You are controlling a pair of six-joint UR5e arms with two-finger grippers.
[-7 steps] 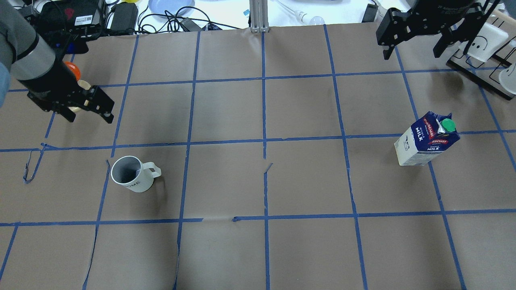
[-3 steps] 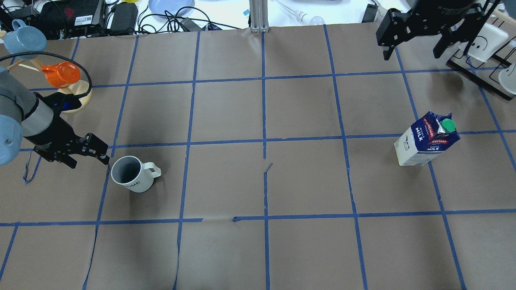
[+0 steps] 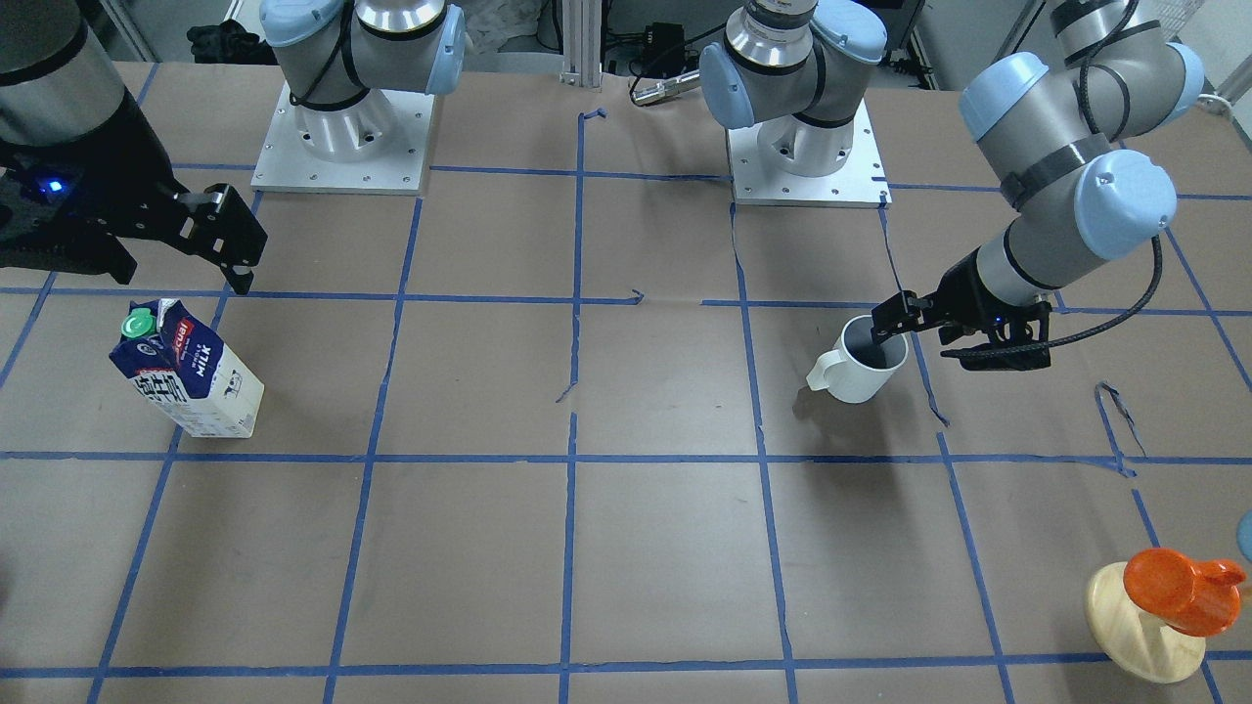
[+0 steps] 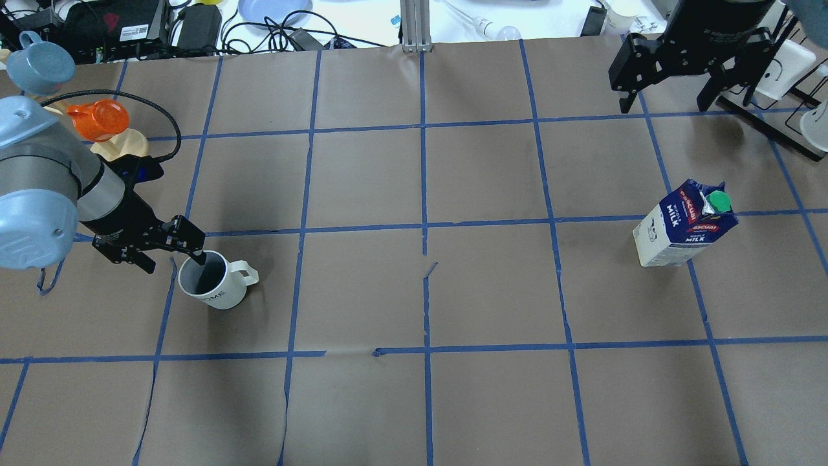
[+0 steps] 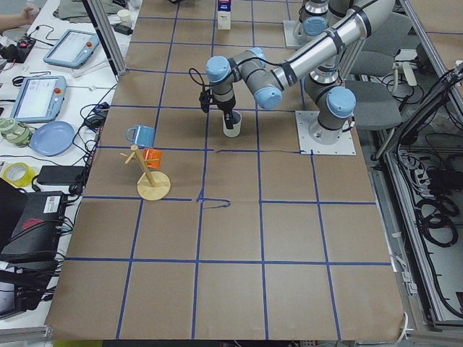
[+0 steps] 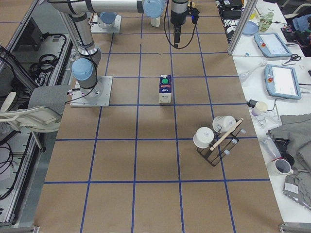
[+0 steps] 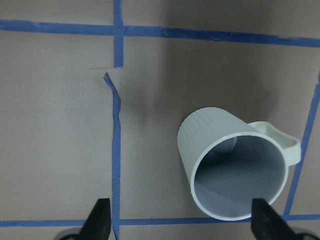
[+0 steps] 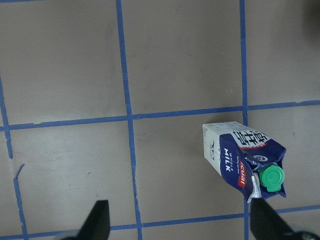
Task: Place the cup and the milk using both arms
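The white cup (image 4: pixel 217 291) stands upright at the left of the table, handle to the view's right, and also shows in the front view (image 3: pixel 859 376). My left gripper (image 4: pixel 169 260) is open right beside it. One fingertip (image 4: pixel 196 257) is over the cup's rim; the other is outside. In the left wrist view the cup (image 7: pixel 220 145) lies between the open fingers, nearer the right one. The milk (image 4: pixel 684 225) stands upright at the right. My right gripper (image 4: pixel 663 102) is open and empty, high and beyond the milk. The right wrist view shows the milk (image 8: pixel 235 155) below it.
A wooden mug tree (image 4: pixel 123 144) with an orange cup (image 4: pixel 97 120) and a blue cup (image 4: pixel 39 61) stands behind the left arm. A black rack with white mugs (image 4: pixel 779 68) stands at the far right. Cables and devices lie along the table's back edge.
My left arm has swung from the far left toward the cup and come down, so one finger is now over its rim. The right gripper has shifted slightly. Cup and milk have not moved.
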